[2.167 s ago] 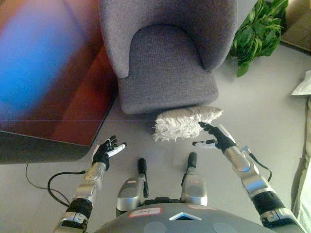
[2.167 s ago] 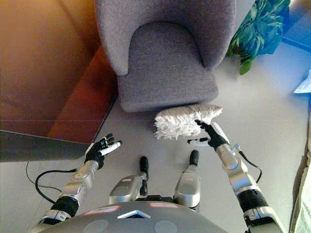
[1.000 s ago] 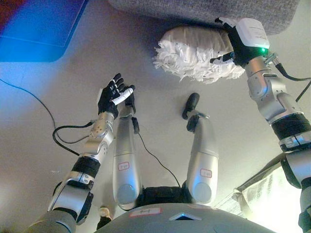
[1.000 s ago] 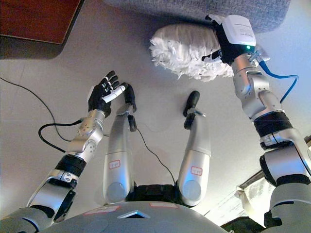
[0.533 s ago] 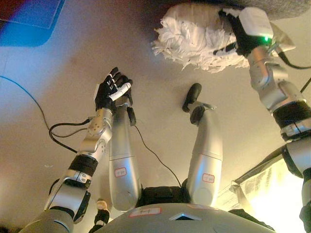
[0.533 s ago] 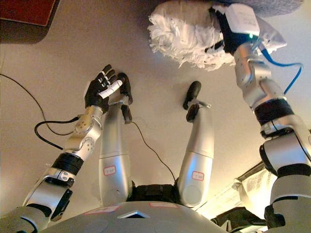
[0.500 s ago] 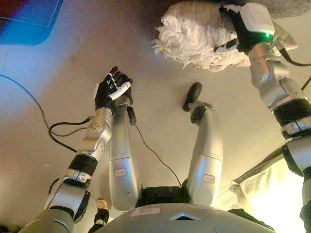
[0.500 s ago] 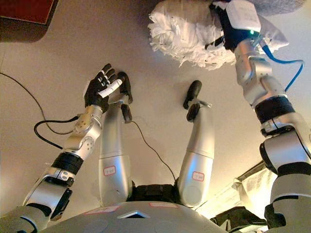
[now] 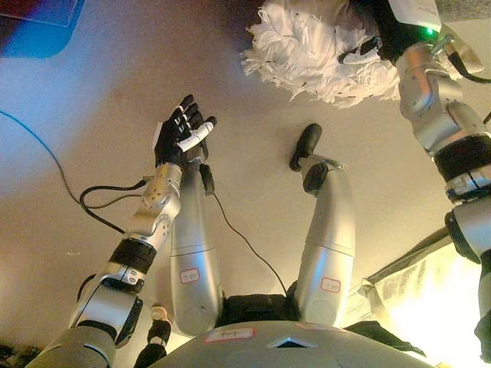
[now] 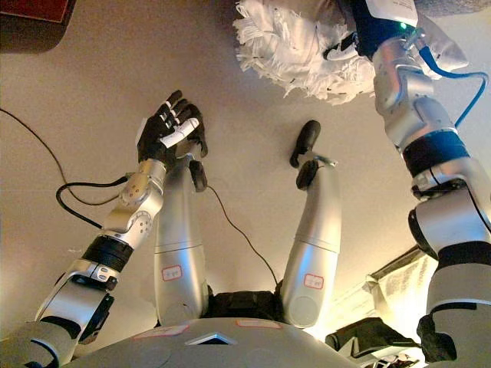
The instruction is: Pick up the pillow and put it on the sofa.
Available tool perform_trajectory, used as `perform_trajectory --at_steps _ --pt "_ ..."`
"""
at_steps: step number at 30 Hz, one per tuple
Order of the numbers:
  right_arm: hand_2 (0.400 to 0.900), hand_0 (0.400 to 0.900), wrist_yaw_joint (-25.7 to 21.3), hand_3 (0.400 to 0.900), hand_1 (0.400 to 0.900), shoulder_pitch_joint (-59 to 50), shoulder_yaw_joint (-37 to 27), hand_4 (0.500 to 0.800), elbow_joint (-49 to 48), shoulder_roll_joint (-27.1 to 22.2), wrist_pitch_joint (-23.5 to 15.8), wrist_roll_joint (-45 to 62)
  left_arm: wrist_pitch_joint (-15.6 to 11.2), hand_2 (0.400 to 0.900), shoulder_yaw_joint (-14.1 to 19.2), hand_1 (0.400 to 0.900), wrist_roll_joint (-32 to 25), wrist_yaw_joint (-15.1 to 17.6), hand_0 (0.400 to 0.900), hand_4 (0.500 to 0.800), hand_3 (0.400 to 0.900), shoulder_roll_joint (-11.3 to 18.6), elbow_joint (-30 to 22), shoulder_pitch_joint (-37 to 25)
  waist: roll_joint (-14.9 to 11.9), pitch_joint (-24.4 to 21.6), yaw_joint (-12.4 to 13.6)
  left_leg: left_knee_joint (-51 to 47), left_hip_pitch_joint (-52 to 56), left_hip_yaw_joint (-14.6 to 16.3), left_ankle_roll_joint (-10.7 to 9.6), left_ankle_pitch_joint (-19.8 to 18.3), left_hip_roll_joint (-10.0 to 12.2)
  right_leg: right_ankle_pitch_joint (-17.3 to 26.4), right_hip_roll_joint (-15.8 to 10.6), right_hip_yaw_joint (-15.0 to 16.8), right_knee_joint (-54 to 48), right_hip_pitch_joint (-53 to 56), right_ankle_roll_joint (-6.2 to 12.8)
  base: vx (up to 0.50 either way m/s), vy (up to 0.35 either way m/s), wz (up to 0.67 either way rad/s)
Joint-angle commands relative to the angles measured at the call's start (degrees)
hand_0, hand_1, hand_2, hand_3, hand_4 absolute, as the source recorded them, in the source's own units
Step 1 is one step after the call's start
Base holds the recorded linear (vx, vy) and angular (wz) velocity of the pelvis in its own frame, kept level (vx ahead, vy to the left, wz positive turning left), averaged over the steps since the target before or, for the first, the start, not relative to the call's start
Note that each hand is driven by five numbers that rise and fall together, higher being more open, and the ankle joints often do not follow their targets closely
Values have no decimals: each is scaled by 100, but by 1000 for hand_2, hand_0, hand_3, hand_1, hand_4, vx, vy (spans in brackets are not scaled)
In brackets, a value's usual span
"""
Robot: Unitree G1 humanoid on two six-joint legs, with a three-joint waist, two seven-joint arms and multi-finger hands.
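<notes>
**Right hand at the pillow, top of view; left hand idle and spread**

From my station I see the pillow (image 9: pixel 322 50), white and shaggy with fringed edges, at the top of both views, partly cut off by the upper edge. I cannot tell whether it rests on the floor (image 9: pixel 92 138) or is lifted clear of it. The sofa shows only as a thin grey strip (image 9: pixel 468 8) at the top right corner, just beside the pillow's far end.

My right hand (image 9: pixel 376 34) is against the pillow's right portion, reaching up from the right side of the view. A white-tipped finger (image 9: pixel 357 55) lies across the fringe, and the dark palm presses into the fabric. Most of the fingers are hidden in or behind the pile, so I cannot tell whether they are closed round the cloth or merely laid against it.

My left hand (image 9: pixel 179 136) stands well apart from the pillow, lower and to the left, raised above the floor with nothing in it. Its fingers are straight and fanned out, one white-covered finger (image 9: pixel 192 138) angled across the palm.

A dark panel edge (image 10: pixel 31 15) shows at the top left corner. A pale bag-like object (image 9: pixel 430 299) lies at the lower right, near the right arm.
</notes>
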Motion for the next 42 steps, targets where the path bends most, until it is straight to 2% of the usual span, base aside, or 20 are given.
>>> perform_trajectory --at_steps 1,4,5,6,14,33,36,42 --pt "900 900 -39 900 900 -1013 204 800 192 -63 -29 48 -311 900 -75 900 -120 56 900 800 900 9 -534 102 55 -15 198 606 175 -212 -111 -1151 -68 -218 48 188 267 -31 395 0 0 0" --pt "900 900 90 900 900 -1307 375 800 382 139 -20 246 -290 900 -121 900 -130 58 900 800 900 1 -567 75 21 -14 219 599 157 -206 -99 -1140 -93 -220 40 188 259 -30 391 2 7 1" --pt "767 767 144 767 767 -1399 443 720 529 219 -17 296 -272 900 -152 900 -134 45 900 800 900 -2 -538 61 25 -14 232 598 153 -206 -98 -1136 -104 -221 32 183 257 -27 387 5 18 5" --pt "400 400 155 400 400 -1447 440 500 628 267 -41 419 -267 900 -183 900 -131 33 900 800 900 -5 -523 42 20 -13 243 595 151 -204 -96 -1127 -113 -211 29 184 248 -21 386 4 24 4" --pt "400 400 97 400 400 -1681 354 500 854 519 -143 993 -267 900 -321 900 -128 9 900 800 900 -59 -469 -115 5 -12 281 409 231 -211 -99 -1029 -148 -170 25 187 97 90 397 4 10 3" --pt "400 400 -159 400 400 -1620 124 500 256 380 -193 1053 -308 900 -288 900 -106 101 900 800 900 -82 -430 -146 13 -13 215 254 389 -151 -102 -939 -132 -82 61 274 -77 225 398 -4 2 -1" --pt "400 400 -196 400 400 -1530 42 500 55 314 -226 1057 -306 900 -282 900 -103 97 900 800 900 -86 -413 -138 17 -13 200 241 424 -142 -96 -930 -132 -74 60 266 -84 255 401 0 0 0" --pt "400 400 -350 400 400 -1003 -342 500 -1077 20 -310 872 -310 900 -130 900 -43 149 900 800 900 -141 -247 -67 -47 -14 121 47 755 -98 -92 -874 -89 9 93 267 -275 564 426 1 5 -5"
